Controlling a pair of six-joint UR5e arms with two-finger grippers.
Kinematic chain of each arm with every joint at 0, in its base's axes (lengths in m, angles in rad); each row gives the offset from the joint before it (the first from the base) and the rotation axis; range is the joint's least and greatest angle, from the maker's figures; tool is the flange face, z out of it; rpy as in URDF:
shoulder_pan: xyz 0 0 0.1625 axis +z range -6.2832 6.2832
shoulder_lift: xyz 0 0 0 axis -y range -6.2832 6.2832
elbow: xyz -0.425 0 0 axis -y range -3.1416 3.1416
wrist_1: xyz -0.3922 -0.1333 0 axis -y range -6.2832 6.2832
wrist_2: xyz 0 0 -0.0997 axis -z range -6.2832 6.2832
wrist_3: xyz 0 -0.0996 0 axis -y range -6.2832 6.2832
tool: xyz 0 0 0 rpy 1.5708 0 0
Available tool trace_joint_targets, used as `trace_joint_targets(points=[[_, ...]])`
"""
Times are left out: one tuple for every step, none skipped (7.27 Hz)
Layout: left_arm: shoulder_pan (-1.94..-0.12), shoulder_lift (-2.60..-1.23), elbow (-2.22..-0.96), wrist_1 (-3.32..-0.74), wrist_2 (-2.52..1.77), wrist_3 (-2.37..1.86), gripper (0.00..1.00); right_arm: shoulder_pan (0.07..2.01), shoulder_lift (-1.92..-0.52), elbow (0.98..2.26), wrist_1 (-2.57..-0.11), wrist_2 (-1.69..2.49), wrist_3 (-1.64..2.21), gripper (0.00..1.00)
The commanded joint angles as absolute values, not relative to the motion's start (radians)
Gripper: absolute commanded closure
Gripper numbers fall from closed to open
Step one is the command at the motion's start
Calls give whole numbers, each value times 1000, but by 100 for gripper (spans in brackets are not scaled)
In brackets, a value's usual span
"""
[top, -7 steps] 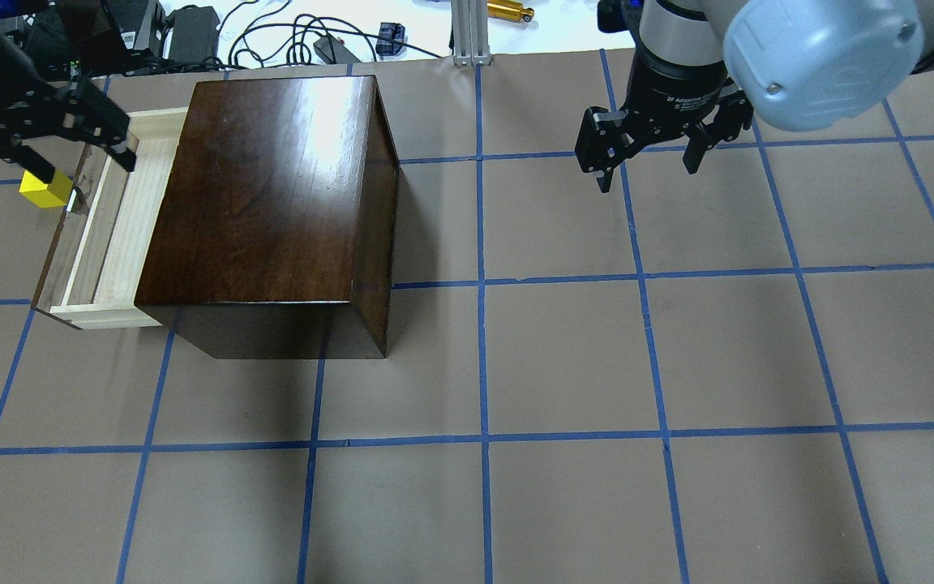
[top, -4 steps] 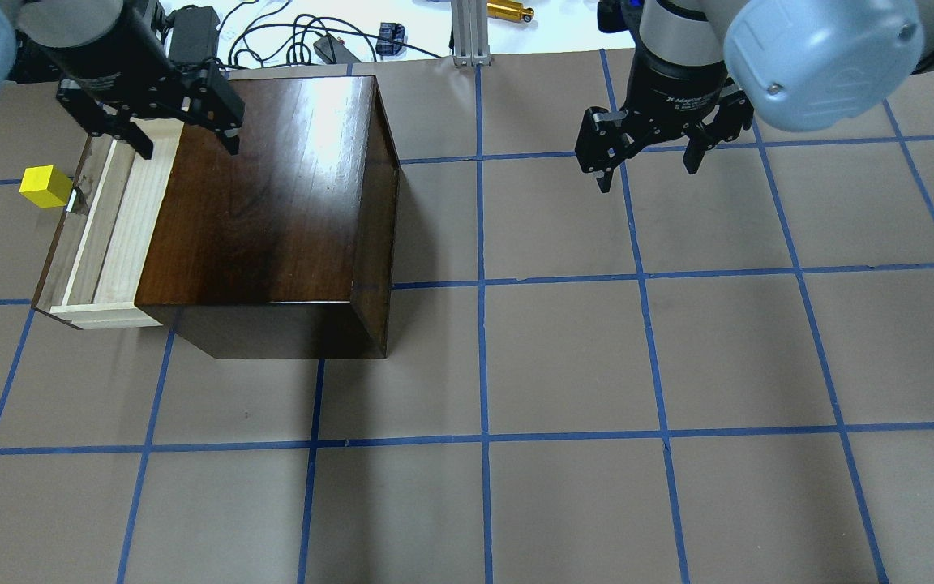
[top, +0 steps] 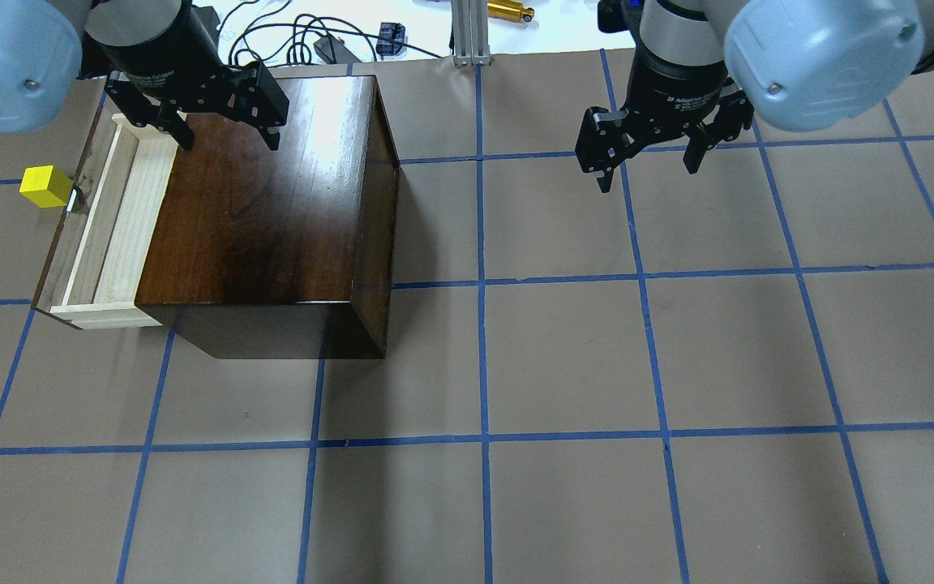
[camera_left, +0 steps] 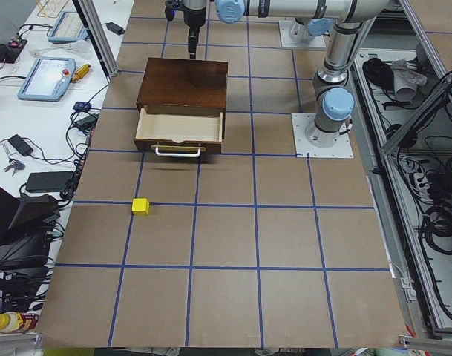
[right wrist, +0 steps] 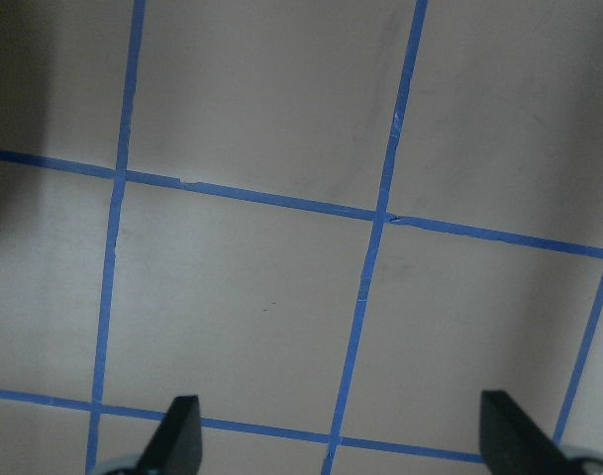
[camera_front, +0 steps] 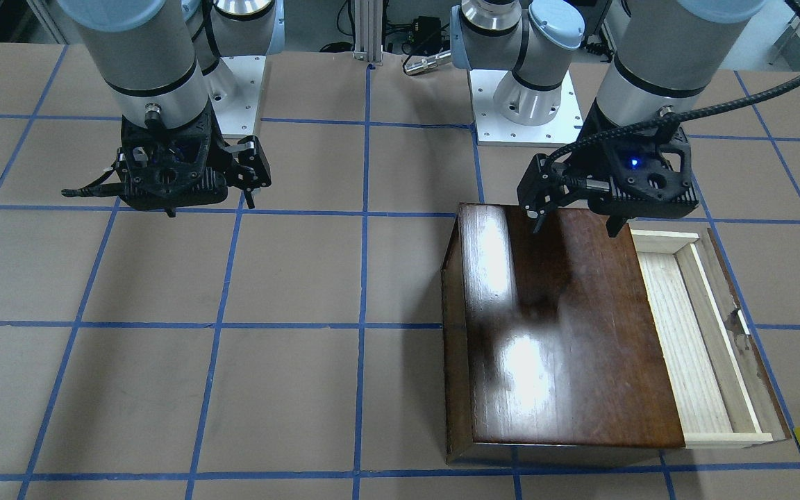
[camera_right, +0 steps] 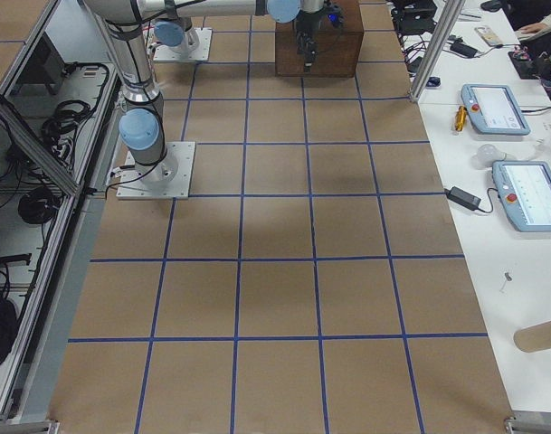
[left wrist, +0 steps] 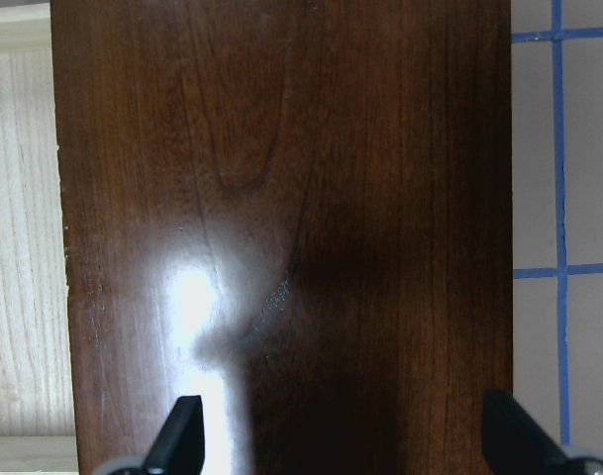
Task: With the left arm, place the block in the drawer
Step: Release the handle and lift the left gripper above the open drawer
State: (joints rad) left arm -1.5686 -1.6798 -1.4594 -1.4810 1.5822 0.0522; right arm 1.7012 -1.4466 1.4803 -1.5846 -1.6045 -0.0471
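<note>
Drawer [top: 121, 221] open sideways, wooden box [top: 264, 203] overhanging its inner part.

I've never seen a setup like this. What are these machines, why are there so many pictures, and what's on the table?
These are two robot arms mounted at a table, each ending in two-finger jaws. Most pictures show one moment: one camera is above and behind the robot, one faces it, one is at each table end, and one is on each wrist. On the table, marked with blue tape, stands a dark wooden box with its drawer pulled open. A small yellow block lies on the table in front of the drawer, outside it. The left arm hangs over the box's top, jaws open, holding nothing; its wrist camera looks down on the glossy top. The right arm hovers over the table, jaws open and empty.
</note>
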Motion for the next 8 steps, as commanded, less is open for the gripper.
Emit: trace_joint_targets(points=[[-1568, -1675, -1460, -1482, 1583, 52, 0, 1701, -1447, 1480, -1585, -1605, -46, 0], [-1568, -1674, -1463, -1482, 1583, 52, 0, 1701, -1447, 1480, -1585, -1605, -46, 0], [-1568, -1674, -1463, -1482, 1583, 52, 0, 1701, -1447, 1480, -1585, -1605, -46, 0], [-1568, -1674, -1463, -1482, 1583, 52, 0, 1701, -1447, 1480, -1585, -1605, -48, 0], [-1559, -1675, -1459, -1482, 1583, 54, 0, 1701, -1447, 1480, -1585, -1605, -46, 0], [-1504, -1675, -1456, -1482, 1583, 146, 0, 1701, -1447, 1480, -1585, -1605, -48, 0], [-1411, -1669, -1454, -1489, 1582, 282, 0, 1701, -1447, 1480, -1585, -1605, -48, 0], [-1299, -1680, -1444, -1497, 1568, 354, 0, 1701, -1447, 1480, -1585, -1605, -48, 0]])
